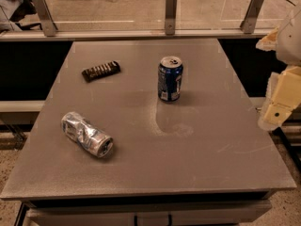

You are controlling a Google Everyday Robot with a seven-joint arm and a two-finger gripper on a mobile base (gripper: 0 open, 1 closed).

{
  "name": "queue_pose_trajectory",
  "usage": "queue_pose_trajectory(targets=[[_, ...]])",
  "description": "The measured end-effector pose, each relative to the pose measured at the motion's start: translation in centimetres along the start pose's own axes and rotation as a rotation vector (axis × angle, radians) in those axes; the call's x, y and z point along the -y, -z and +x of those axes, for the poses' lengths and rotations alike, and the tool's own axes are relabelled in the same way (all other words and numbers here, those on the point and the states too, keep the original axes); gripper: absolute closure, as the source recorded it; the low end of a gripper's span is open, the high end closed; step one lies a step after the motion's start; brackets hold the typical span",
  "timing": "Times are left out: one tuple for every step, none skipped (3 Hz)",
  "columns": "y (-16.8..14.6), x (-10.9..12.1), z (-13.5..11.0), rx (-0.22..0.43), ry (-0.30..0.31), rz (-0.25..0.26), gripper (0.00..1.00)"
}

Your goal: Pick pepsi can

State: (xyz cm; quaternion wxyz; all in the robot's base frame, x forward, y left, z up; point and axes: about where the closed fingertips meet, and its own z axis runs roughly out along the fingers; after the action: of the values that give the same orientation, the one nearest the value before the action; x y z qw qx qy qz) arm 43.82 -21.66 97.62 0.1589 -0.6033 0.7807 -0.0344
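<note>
The pepsi can (170, 79) stands upright on the grey table (211, 140), a little right of centre towards the back. It is dark blue with a silver top and small white markings. My gripper (276, 108) is a cream-coloured piece at the right edge of the view, just off the table's right side. It is well to the right of the can, apart from it and nearer the camera. Nothing shows in it.
A crushed silver-and-blue can (87, 134) lies on its side at the front left. A flat dark snack bar (100, 71) lies at the back left. A rail with metal brackets (171, 13) runs behind the table.
</note>
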Motion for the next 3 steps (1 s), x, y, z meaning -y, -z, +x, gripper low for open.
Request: queue_pose_trajectory(targets=[[0.0, 0.1, -0.1, 0.002, 0.0, 0.002, 0.0], [-1.8, 2.4, -2.5, 0.051, 0.023, 0.006, 0.0], [-4.0, 5.4, -6.4, 0.114, 0.068, 0.018, 0.0]])
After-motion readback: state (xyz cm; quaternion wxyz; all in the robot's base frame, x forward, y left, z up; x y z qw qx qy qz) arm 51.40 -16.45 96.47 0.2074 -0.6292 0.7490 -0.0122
